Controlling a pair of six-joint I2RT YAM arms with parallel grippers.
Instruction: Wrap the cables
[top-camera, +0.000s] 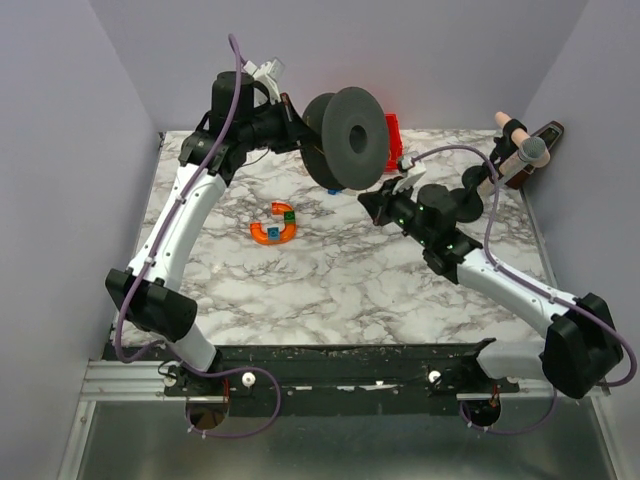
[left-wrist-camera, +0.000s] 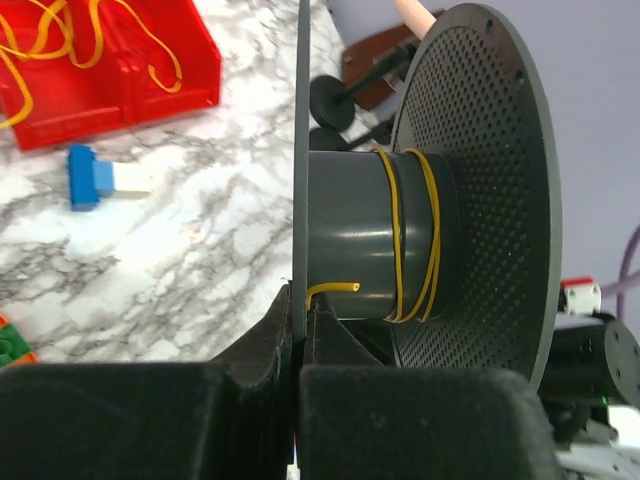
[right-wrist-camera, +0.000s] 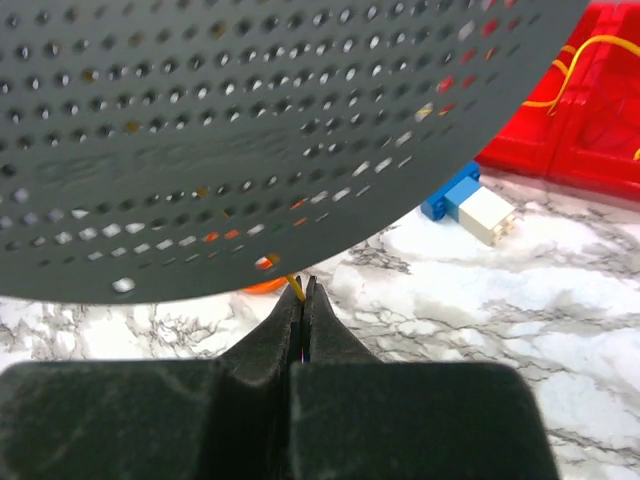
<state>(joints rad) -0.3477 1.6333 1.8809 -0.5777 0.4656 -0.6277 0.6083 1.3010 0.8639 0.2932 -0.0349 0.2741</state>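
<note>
A dark grey spool (top-camera: 350, 135) hangs above the back of the table, and my left gripper (top-camera: 297, 120) is shut on the thin edge of its left flange (left-wrist-camera: 300, 150). In the left wrist view my left gripper (left-wrist-camera: 300, 302) pinches that flange. A yellow cable (left-wrist-camera: 417, 235) runs twice round the hub, and its cut end (left-wrist-camera: 338, 288) pokes out by the fingertips. My right gripper (top-camera: 370, 205) sits just right of and below the spool. In its wrist view my right gripper (right-wrist-camera: 305, 290) is shut on a yellow cable (right-wrist-camera: 294, 286) under the perforated flange (right-wrist-camera: 250, 130).
A red bin (left-wrist-camera: 150, 95) behind the spool holds loose loops of yellow cable (left-wrist-camera: 60, 40). A blue and white block (left-wrist-camera: 100, 178) lies beside it. An orange curved toy (top-camera: 275, 228) rests mid-table. A brown stand with tools (top-camera: 520, 150) stands at the back right, near the wall.
</note>
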